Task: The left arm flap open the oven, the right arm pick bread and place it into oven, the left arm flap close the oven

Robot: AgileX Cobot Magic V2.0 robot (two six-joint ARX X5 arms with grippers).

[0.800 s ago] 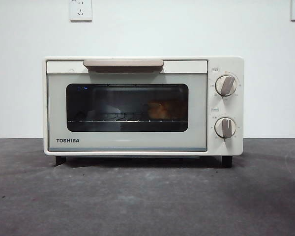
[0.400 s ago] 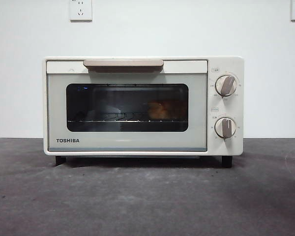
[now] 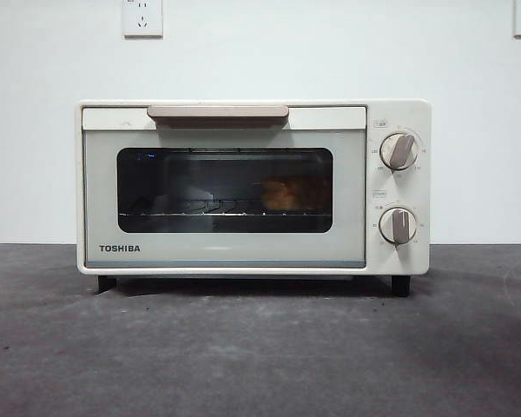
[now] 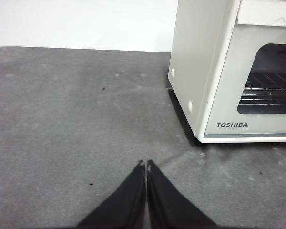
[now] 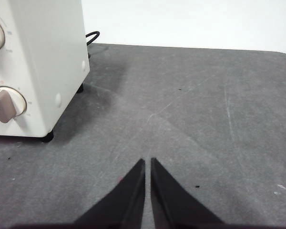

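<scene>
Both grippers are seen low over the grey desk [image 3: 260, 347], clear of the oven. In the left wrist view the black tapered left gripper [image 4: 146, 164] has its jaws pressed together on nothing; in the right wrist view the black right gripper [image 5: 148, 162] has its jaws drawn nearly together, a thin gap between them, also holding nothing.

The small golden-orange lumpy bread [image 3: 288, 195] is seen through the dark glass window, lying on the wire rack in the half of the chamber nearer the knobs. Its long axis appears to run across the oven's width, though the dim glass leaves this uncertain.

Around it, the cream-white boxy TOSHIBA oven [image 3: 234, 252] stands on the desk with its door shut flush, the beige bar handle [image 3: 217, 112] lying level along the door's upper edge. The door faces the front camera and both arms.

The oven's window side is nearer the left gripper, and its two beige knobs [image 3: 398, 149] are nearer the right. The task is judged complete, so no further reach toward the handle seems called for.
</scene>
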